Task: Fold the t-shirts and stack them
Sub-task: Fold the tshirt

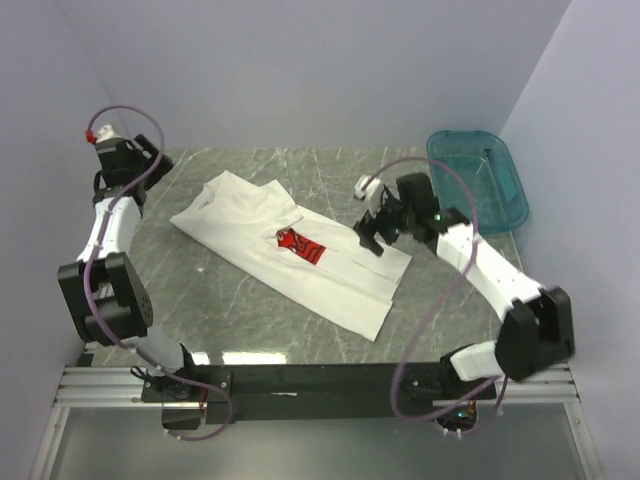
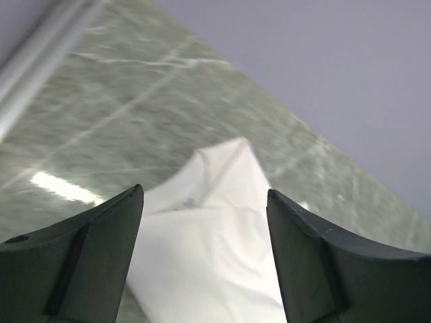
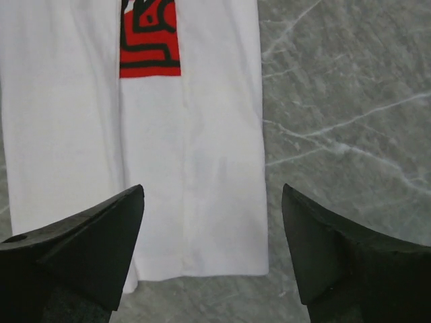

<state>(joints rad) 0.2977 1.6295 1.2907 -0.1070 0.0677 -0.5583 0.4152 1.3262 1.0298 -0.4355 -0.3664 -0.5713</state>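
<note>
A white t-shirt [image 1: 290,245] with a red chest print [image 1: 300,245] lies folded lengthwise into a long strip, diagonal across the middle of the marble table. My right gripper [image 1: 368,237] is open and empty, hovering above the strip's right edge near its hem end; the shirt [image 3: 188,148] and part of the print [image 3: 149,37] show below its fingers [image 3: 87,249]. My left gripper [image 1: 140,160] is open and empty at the far left, raised, looking towards the shirt's collar end [image 2: 209,235].
A teal plastic basin [image 1: 478,178] stands at the back right corner of the table. Grey walls close in on the left, back and right. The table's black front rail [image 1: 320,380] runs between the arm bases.
</note>
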